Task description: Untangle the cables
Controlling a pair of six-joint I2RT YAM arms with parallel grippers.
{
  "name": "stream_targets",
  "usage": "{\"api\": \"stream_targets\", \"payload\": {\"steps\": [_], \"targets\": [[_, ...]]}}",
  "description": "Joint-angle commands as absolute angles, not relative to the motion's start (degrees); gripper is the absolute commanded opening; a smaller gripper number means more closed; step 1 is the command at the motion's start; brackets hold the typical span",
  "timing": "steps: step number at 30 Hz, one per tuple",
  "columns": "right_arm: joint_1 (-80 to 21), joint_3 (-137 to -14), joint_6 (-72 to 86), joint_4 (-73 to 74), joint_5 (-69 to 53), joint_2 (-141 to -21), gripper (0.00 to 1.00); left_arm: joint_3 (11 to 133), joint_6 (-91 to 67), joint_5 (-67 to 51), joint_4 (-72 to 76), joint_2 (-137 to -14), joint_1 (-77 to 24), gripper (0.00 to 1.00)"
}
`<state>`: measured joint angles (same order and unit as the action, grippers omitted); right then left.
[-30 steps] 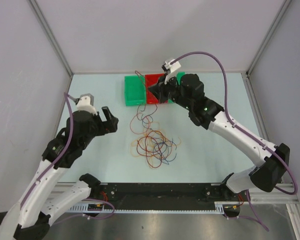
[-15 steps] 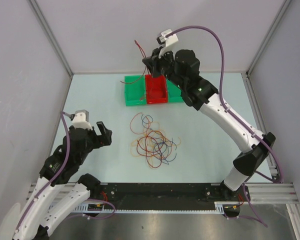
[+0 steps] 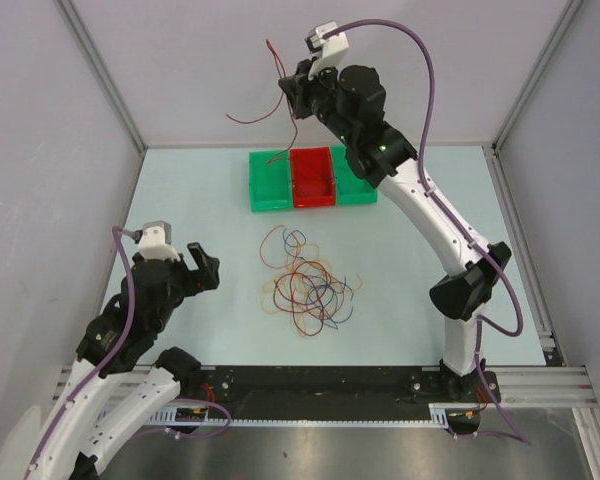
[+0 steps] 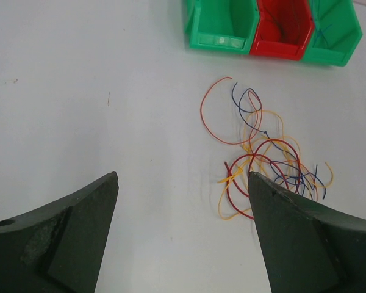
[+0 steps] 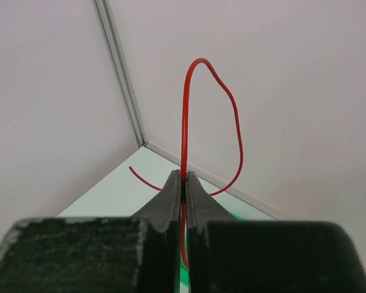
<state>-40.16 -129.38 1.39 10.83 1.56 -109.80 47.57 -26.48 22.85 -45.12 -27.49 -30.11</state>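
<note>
Cables (image 3: 305,290): your tangle, on bench (image 3: 190,190).
Right fingers (image 5: 178,187): pinching red wire (image 5: 185,110) high, clear of tangle.
Left fingers (image 3: 209,266): wide, empty.

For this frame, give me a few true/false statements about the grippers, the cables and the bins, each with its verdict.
1. The right gripper is shut on a red cable, held up above the bins. True.
2. The left gripper grips a blue cable. False: it is open and holds nothing.
3. The red bin stands between green bins. True.
4. The tangle of cables lies inside the bins. False: it lies on the table, nearer the arms' bases.
</note>
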Motion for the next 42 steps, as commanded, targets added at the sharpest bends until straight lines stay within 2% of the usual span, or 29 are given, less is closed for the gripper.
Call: {"api": "stream_targets", "payload": {"steps": [1,13,24,42], "targets": [[-39.29,-137.35,1.49,9.23,-1.23,-114.16,0.00,47.46,-26.37,24.78,-44.12,-28.13,-29.18,0.92],[-36.92,-141.68,8.16,3.43,-5.01,-121.37,0.00,47.46,-26.81,25.75,-44.47,-27.69,-28.30,0.91],[-36.91,-144.40,9.67,-2.63,-10.02,-123.13,0.00,47.37,-27.16,26.19,-44.65,-27.51,-27.51,0.89],[-35.69,-141.60,10.99,-6.15,-9.49,-125.95,0.00,47.29,-27.25,26.28,-44.65,-27.69,-26.81,0.89]]}}
